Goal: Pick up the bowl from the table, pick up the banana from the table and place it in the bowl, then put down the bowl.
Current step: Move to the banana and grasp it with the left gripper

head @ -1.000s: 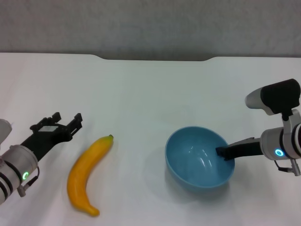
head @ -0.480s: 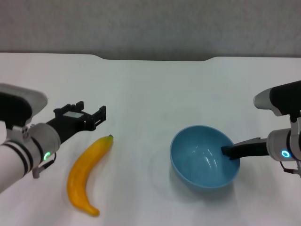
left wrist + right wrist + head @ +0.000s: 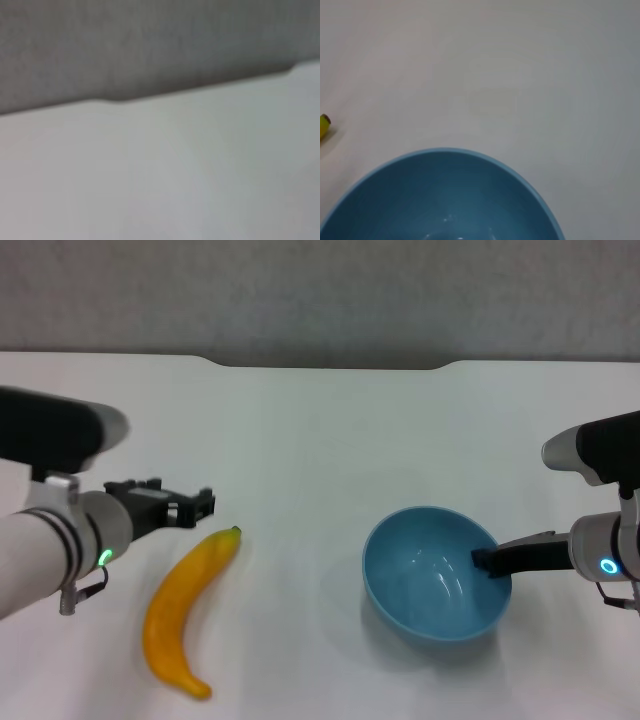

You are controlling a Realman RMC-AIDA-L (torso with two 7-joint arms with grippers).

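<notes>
The light-blue bowl (image 3: 430, 575) is at the right of the white table (image 3: 320, 430), and its shadow shows beneath it. My right gripper (image 3: 486, 562) is shut on the bowl's right rim. The bowl's inside is empty and fills the lower part of the right wrist view (image 3: 440, 200). The yellow-orange banana (image 3: 185, 605) lies on the table at the left, its stem pointing to the far right. Its tip shows in the right wrist view (image 3: 324, 125). My left gripper (image 3: 185, 506) is open and empty, just left of and beyond the banana's stem end.
The table's far edge has a shallow notch (image 3: 330, 364) against a grey wall. The left wrist view shows only bare tabletop (image 3: 175, 175), that far edge and the wall.
My left arm has swung forward and right, bringing its gripper close to the banana's stem end. The bowl, held by the right gripper, shifted slightly right and then stayed still.
</notes>
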